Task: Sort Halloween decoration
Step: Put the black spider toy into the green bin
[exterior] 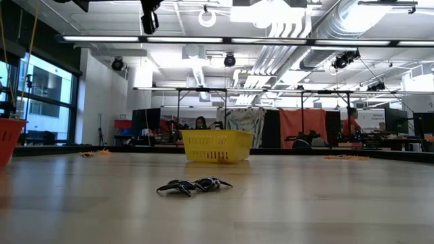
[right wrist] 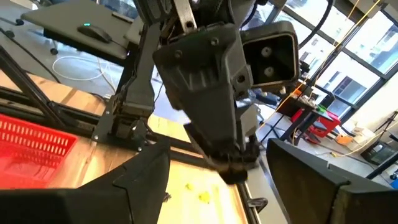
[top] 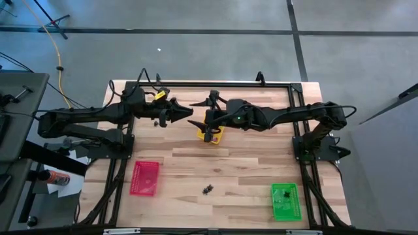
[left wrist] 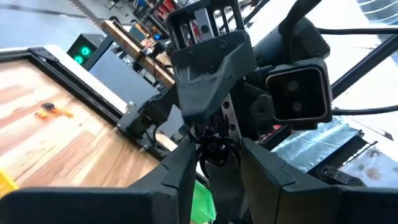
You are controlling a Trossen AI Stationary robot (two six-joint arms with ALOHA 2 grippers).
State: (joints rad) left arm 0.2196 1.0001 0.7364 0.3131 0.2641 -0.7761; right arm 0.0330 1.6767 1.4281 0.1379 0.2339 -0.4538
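Observation:
My left gripper (top: pixel 187 111) and my right gripper (top: pixel 204 121) meet tip to tip high above the table, beside the yellow tray (top: pixel 211 136). The left one is shut on a small black spidery trinket (left wrist: pixel 211 149), also seen in the right wrist view (right wrist: pixel 234 165). The right gripper (right wrist: pixel 227 186) is open; its fingers stand wide on either side of the left gripper's tip, apart from it. More black trinkets (top: pixel 208 189) (exterior: pixel 194 185) lie on the wood near the front edge. Orange ones (left wrist: pixel 53 112) (top: pixel 160 95) lie near the far edge. My left gripper pinches the black trinket's body (left wrist: pixel 210 144) between its two fingertips. The fingers point level, toward the table's right side. The trinket sits at their free ends, lifted clear of the table, its thin legs sticking out past them.
A red tray (top: pixel 145 177) stands at the front left. At the front right, a green tray (top: pixel 285 201) holds a few dark bits. A dark piece (top: pixel 160 123) lies under the left arm. The table's black frame (top: pixel 196 83) runs along the far edge.

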